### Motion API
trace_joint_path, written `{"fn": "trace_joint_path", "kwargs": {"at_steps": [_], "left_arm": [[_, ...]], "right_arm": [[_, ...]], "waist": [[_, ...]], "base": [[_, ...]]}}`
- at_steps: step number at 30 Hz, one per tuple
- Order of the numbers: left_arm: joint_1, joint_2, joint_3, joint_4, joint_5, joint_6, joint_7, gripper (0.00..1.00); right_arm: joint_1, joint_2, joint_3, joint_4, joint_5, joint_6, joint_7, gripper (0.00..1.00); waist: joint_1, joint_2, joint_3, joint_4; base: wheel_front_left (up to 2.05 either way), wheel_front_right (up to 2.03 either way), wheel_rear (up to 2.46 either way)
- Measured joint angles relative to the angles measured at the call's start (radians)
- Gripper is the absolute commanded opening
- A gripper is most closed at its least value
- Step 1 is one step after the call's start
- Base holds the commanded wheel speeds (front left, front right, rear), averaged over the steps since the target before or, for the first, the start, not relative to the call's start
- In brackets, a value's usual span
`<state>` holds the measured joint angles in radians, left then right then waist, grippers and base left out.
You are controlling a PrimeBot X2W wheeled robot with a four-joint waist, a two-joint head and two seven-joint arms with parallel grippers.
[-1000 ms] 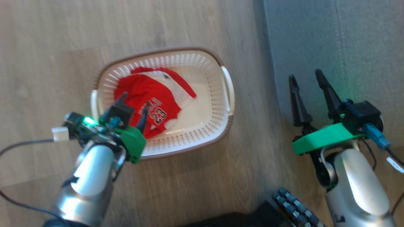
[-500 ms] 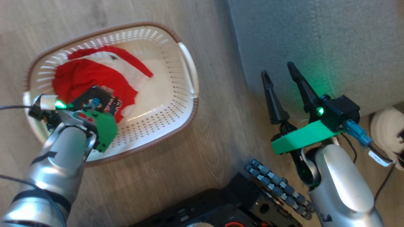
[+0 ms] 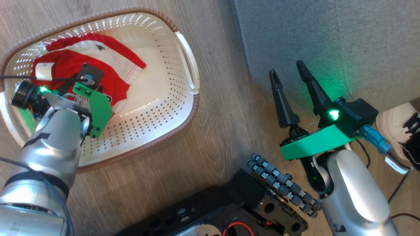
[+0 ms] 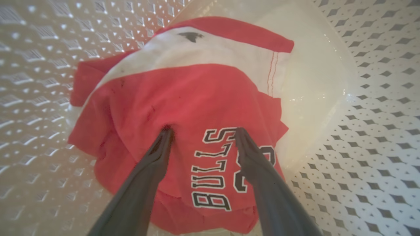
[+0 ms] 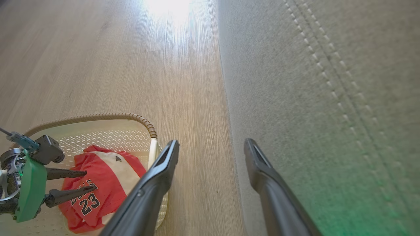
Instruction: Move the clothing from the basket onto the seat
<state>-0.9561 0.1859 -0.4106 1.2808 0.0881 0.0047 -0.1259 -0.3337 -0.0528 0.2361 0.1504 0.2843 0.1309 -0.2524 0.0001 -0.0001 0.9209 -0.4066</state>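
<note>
I see my left claw (image 4: 201, 131) spread wide, tips pressing the red clothing (image 4: 183, 88) lying in the basket (image 3: 164, 108); it grips nothing. My right claw (image 3: 286, 68) hangs open, empty, beside the seat (image 3: 328, 32).

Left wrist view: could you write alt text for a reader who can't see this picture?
The left gripper, two long dark fingers spread open, has its tips on a crumpled red-and-white soft fabric garment printed with the word BULLS. The garment lies inside a cream perforated plastic basket.
</note>
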Motion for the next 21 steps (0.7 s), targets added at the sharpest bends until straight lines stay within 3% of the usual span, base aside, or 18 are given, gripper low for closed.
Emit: {"fn": "trace_joint_path", "kwargs": {"at_steps": [12, 21], "left_arm": [[-0.055, 0.004, -0.012, 0.013, -0.016, 0.006, 0.116, 1.00], [-0.075, 0.008, -0.017, 0.014, -0.037, -0.065, 0.144, 1.00]], "right_arm": [[0.030, 0.001, -0.006, -0.055, 0.041, 0.000, 0.000, 1.00], [0.041, 0.001, -0.011, -0.096, 0.032, 0.000, 0.000, 1.00]], "waist": [[0.0000, 0.0000, 0.036, 0.003], [0.0000, 0.0000, 0.063, 0.028]], "base": [[0.00, 0.00, 0.00], [0.00, 0.00, 0.00]]}}
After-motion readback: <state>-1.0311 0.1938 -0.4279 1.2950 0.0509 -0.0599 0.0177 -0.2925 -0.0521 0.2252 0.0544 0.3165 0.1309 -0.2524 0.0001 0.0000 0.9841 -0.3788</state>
